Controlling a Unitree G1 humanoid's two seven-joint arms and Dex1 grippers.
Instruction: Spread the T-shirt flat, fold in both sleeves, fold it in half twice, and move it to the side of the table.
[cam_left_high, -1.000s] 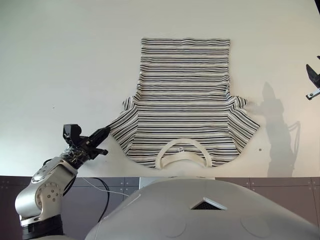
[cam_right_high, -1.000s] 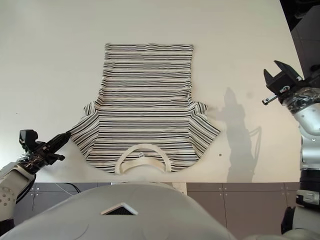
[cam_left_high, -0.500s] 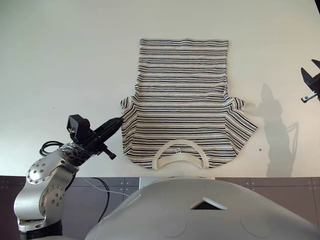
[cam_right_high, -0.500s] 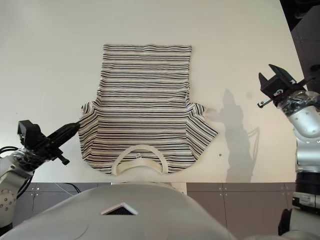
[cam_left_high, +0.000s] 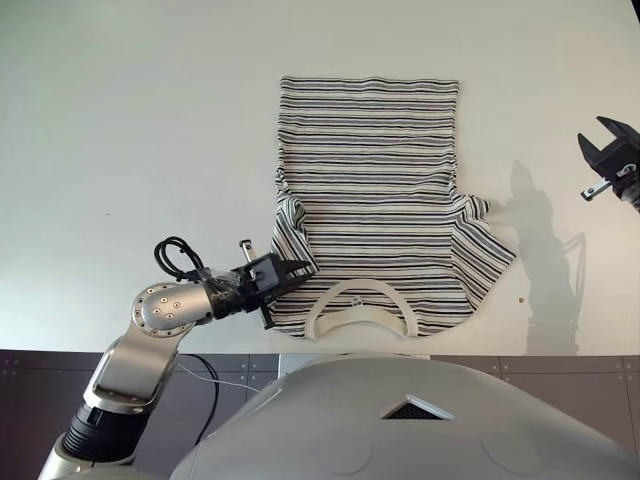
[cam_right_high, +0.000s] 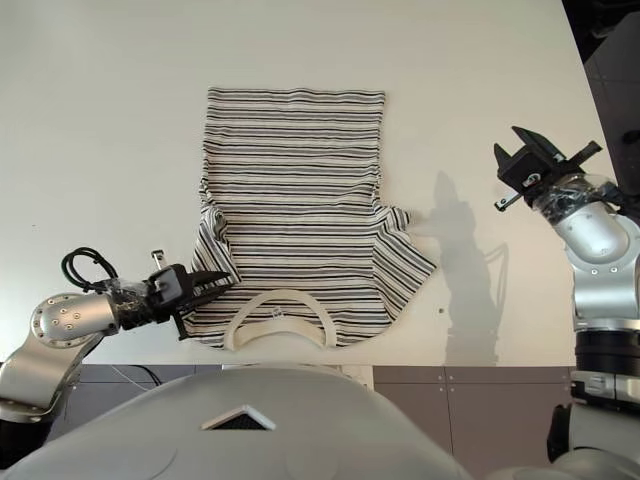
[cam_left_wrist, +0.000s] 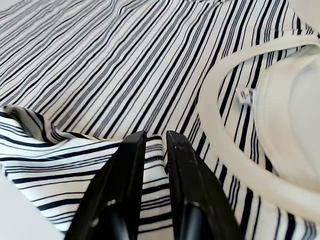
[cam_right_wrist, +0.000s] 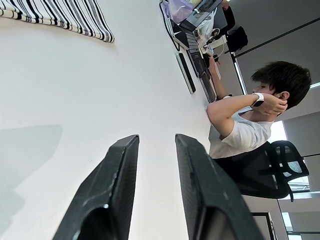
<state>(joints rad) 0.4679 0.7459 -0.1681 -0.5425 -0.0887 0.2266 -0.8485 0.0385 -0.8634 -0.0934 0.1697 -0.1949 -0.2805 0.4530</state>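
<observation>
Left fingers (cam_left_high: 292, 268) are nearly closed, letting go of the left sleeve (cam_left_high: 290, 228), which is turned in over the striped T-shirt (cam_left_high: 365, 170) lying flat mid-counter (cam_left_high: 150, 120). Right fingers (cam_right_high: 545, 158) are partly open and hold nothing, well off to its right. The cloth looks light and limp; best to pinch the right sleeve (cam_left_high: 487, 245) at its hem.

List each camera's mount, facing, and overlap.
Left eye view: head, facing forward and down at the T-shirt on the table; left gripper on its sleeve, right gripper at the edge.
Right eye view: stereo twin, same scene, same arms.
Left wrist view: left wrist, facing along its slightly open fingers onto the sleeve and collar.
Right wrist view: right wrist, facing across the table past its open fingers toward the T-shirt's edge.
Shared: every view shows the T-shirt.
</observation>
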